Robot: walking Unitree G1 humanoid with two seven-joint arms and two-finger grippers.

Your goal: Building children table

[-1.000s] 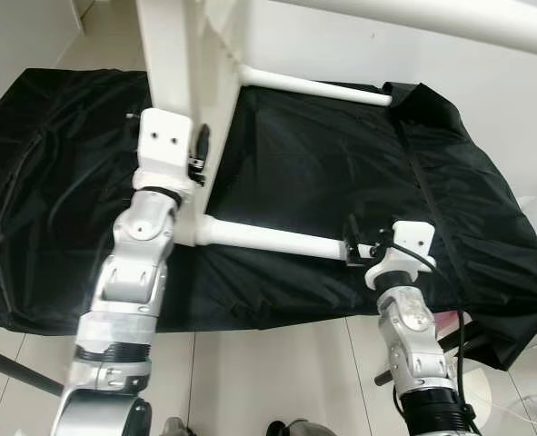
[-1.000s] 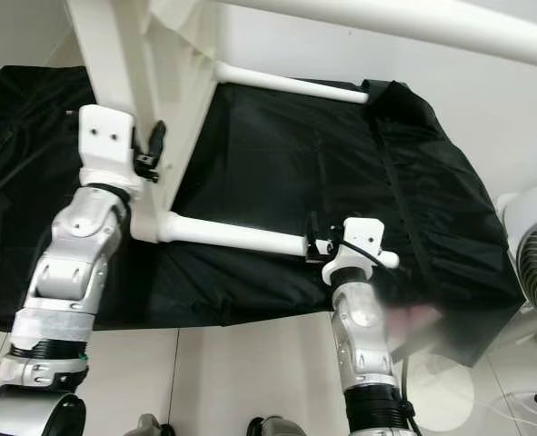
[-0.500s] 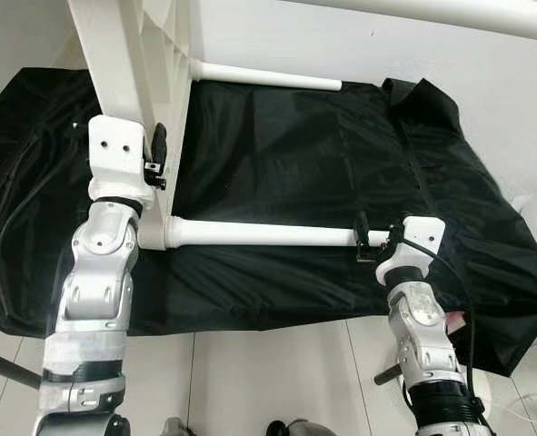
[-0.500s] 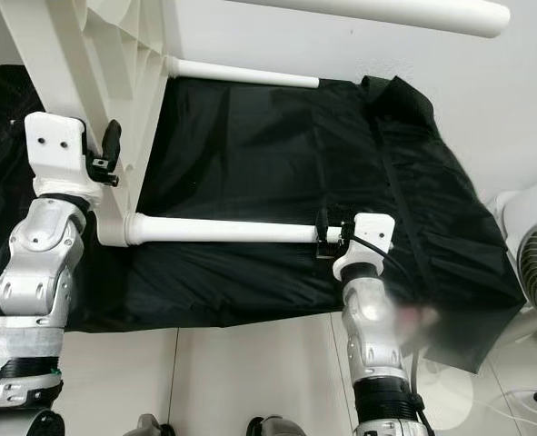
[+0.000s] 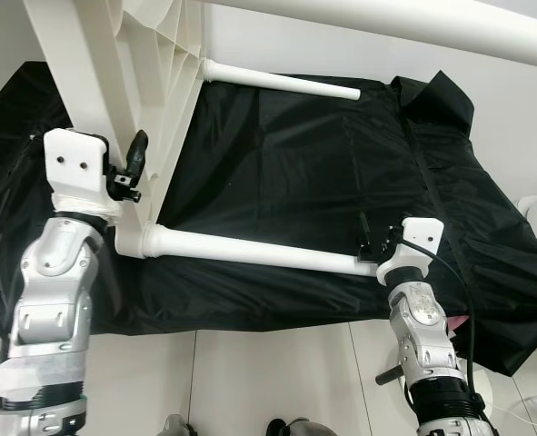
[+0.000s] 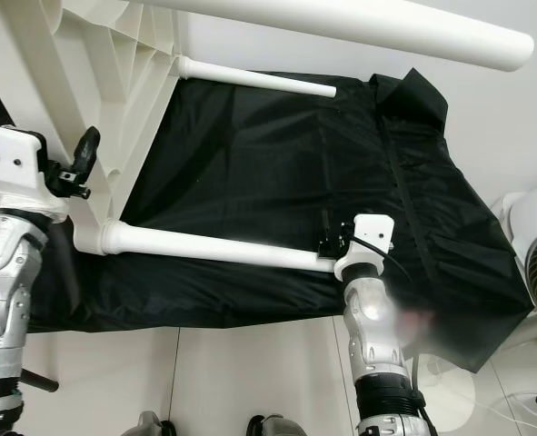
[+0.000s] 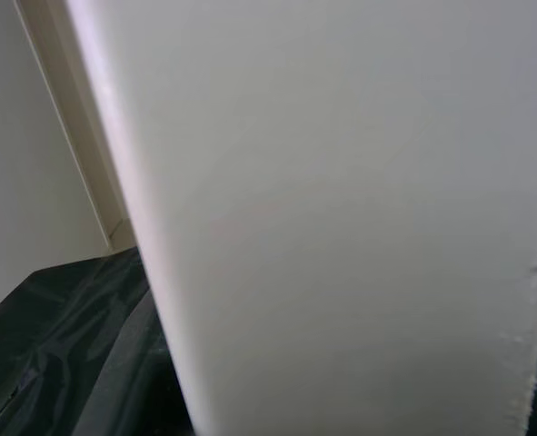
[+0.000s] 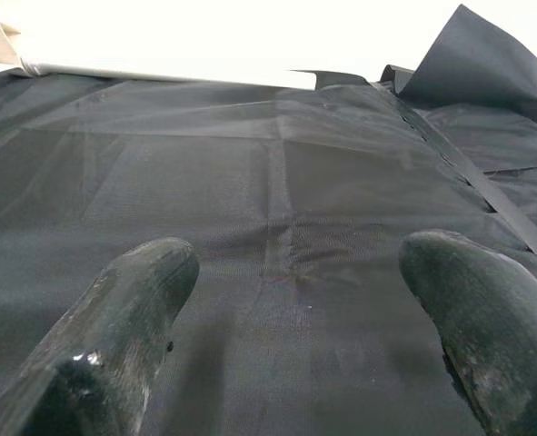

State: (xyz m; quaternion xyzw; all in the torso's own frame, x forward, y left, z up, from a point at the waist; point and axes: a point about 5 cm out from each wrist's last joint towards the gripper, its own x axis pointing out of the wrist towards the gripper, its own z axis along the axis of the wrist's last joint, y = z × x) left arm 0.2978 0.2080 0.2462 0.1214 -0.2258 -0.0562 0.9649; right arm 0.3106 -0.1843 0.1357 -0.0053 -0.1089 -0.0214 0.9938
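The scene is viewed from the head by both eye views, forward and down, and the black cloth (image 5: 323, 182), the white table frame (image 5: 114, 64) at upper left and both arms are shared between them. The frame is seen from very close in the left wrist view. The cloth is looked across low in the right wrist view.

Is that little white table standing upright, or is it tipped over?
Tipped on its side: the white table has its legs pointing sideways over the black cloth, with its ribbed underside in view.
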